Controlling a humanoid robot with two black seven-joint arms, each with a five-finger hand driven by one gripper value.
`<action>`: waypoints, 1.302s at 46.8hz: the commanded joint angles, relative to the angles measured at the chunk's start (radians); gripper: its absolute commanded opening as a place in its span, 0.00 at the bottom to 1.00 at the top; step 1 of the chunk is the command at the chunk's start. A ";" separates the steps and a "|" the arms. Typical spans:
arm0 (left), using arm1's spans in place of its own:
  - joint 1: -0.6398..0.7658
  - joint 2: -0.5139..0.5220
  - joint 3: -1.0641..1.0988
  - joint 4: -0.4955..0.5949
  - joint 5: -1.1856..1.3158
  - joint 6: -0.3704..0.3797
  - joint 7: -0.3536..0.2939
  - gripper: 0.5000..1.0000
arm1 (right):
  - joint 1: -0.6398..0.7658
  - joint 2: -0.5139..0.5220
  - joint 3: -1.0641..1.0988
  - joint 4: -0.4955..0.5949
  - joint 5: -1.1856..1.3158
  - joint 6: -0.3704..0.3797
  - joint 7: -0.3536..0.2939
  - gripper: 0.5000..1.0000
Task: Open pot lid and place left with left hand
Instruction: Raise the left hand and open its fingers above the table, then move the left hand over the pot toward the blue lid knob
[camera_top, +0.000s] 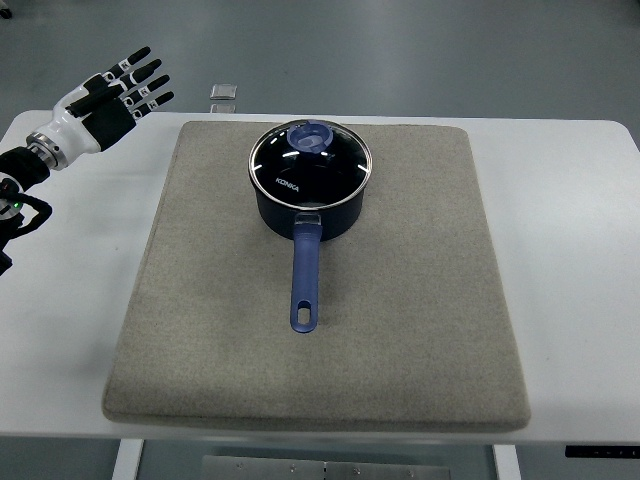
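Looking steeply down on a white table (560, 250), the top view shows a grey rectangular felt mat (400, 330) covering most of its surface. A dark blue saucepan (310, 215) stands upright on the far half of the mat, a little left of centre, with its long blue handle (305, 280) pointing toward the robot. A round glass lid with a metal rim (311, 168) sits closed on the pan, and a blue knob (309, 138) stands at its far side. The black-and-white robotic left hand (115, 95) hovers over the far left corner of the table, off the mat and well apart from the pan; its fingers (145, 75) are spread and hold nothing. The right arm does not appear. A small grey square object (224, 93) lies just beyond the far edge of the table; what it is cannot be told.

Judged from this layout, the task stands at its opening step: the approach, with the lid not yet touched. The next move calls for carrying the left hand rightward over the mat to the knob, lowering it, and closing the fingers around the knob before any lift. The bare mat to the left of the pan offers a likely setting-down place. Because the knob is small and smooth-looking, a centred grip probably matters.
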 joint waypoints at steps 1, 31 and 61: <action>-0.010 0.014 0.001 -0.019 0.128 0.000 -0.077 0.98 | 0.000 0.000 0.000 0.000 0.000 0.000 0.000 0.83; -0.094 0.154 0.044 -0.285 0.863 0.174 -0.381 0.98 | 0.000 0.000 0.000 0.000 0.000 0.000 0.000 0.83; -0.395 0.151 0.427 -0.430 1.330 0.223 -0.378 0.98 | 0.000 0.000 0.000 0.000 0.000 0.000 0.000 0.83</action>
